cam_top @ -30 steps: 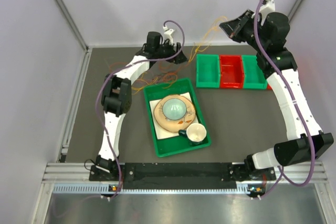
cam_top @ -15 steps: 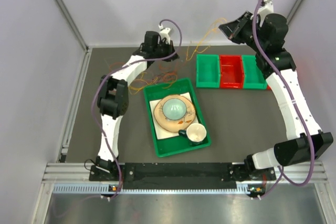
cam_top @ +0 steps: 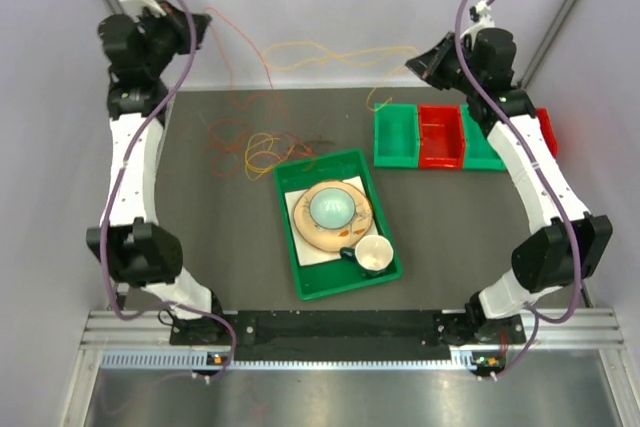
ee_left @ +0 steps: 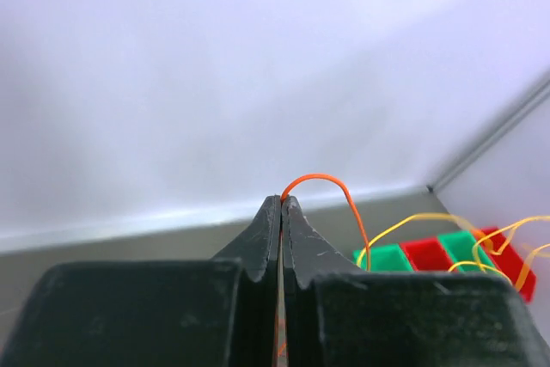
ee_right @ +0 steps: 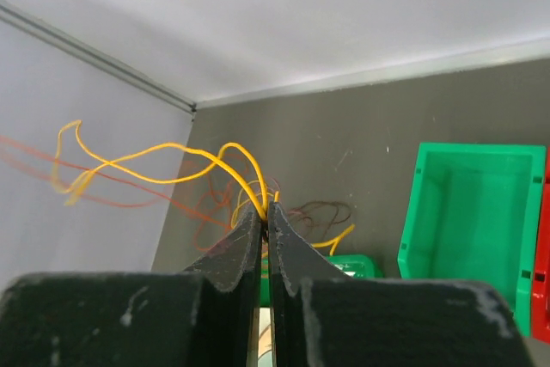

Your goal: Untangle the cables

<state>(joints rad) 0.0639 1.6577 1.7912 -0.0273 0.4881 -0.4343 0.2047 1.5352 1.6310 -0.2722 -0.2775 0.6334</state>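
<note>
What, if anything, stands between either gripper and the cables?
Nothing visible does. The left gripper is shut on the orange cable, and the right gripper is shut on the yellow cable.

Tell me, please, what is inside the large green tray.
The green tray holds a white sheet, a tan plate on it carrying a pale green dome, and a cup. Whatever lies beneath the dome and plate is covered.

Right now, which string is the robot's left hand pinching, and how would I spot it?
Follow the left arm up to the far left corner, where the left gripper is shut on a thin cable looping out of its fingertips. It is the orange cable; the yellow cable runs across to the right gripper instead.
</note>
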